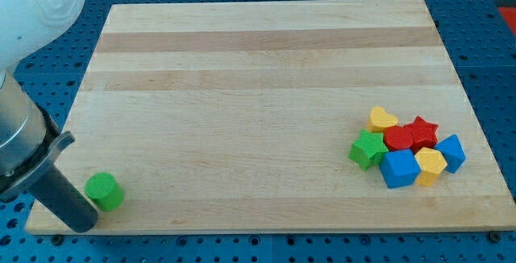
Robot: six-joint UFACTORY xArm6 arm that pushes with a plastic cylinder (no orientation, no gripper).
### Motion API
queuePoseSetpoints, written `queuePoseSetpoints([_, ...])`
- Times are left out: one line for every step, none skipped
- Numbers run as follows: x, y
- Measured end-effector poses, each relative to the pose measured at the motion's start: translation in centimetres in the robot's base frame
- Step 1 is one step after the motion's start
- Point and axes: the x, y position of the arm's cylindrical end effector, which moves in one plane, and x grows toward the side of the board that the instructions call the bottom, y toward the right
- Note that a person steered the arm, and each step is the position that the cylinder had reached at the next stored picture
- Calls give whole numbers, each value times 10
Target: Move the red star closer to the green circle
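Observation:
The red star (422,130) lies in a tight cluster of blocks at the view's right, near the board's right edge. The green circle (104,191) sits alone at the board's bottom left corner. My tip (83,225) is at the board's bottom left edge, just left of and below the green circle, close to it. The tip is far from the red star, almost the whole board width away.
Around the red star are a yellow heart (382,118), a red block (398,139), a green star (368,149), a blue cube (399,169), a yellow block (430,166) and a blue block (451,152). The wooden board (266,69) lies on a blue perforated table.

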Motion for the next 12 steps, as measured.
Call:
queuePoseSetpoints([1, 20])
queuePoseSetpoints([0, 32])
queuePoseSetpoints([0, 29])
queuePoseSetpoints([-2, 26])
queuePoseSetpoints([-10, 17])
queuePoseSetpoints([-17, 2])
queuePoseSetpoints([-14, 7])
queuePoseSetpoints([-4, 50])
queuePoseSetpoints([-4, 102])
queuePoseSetpoints([-4, 169])
queuePoseSetpoints([-5, 242])
queuePoseSetpoints([-9, 307])
